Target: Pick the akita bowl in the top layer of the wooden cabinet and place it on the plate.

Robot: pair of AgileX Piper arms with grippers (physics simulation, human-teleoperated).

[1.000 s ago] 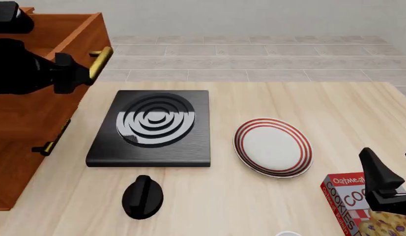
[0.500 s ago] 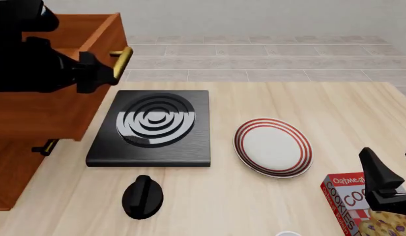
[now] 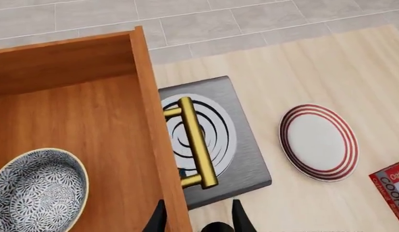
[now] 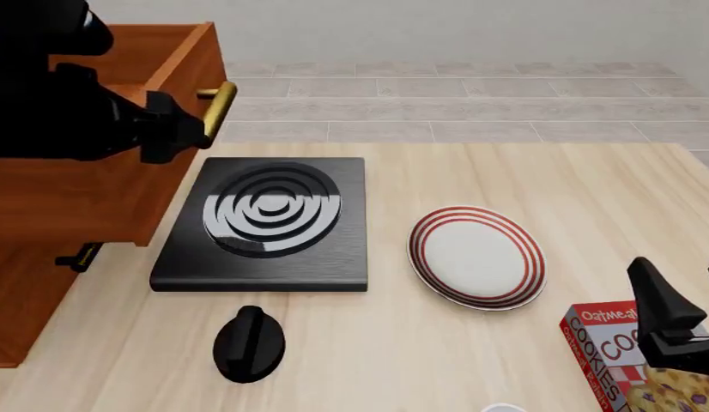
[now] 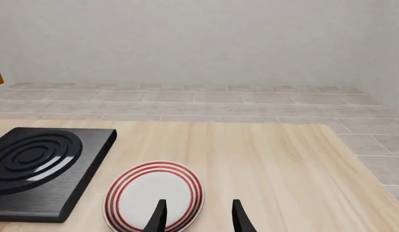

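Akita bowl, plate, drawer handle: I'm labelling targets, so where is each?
akita bowl (image 3: pixel 35 191), left wrist view, patterned inside.
plate (image 4: pixel 477 257), front view, white centre.
brass handle (image 3: pixel 196 140), left wrist view, middle of bar.

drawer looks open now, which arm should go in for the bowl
Left, probably. The left gripper is at the top layer's brass handle, and its wrist camera looks down on the akita bowl inside. The right gripper hangs by the cookie box, beyond the plate.

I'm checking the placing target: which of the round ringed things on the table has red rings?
The plate, right of the stove. Its rim carries red rings around a white centre; the stove's rings are white on a black square slab.
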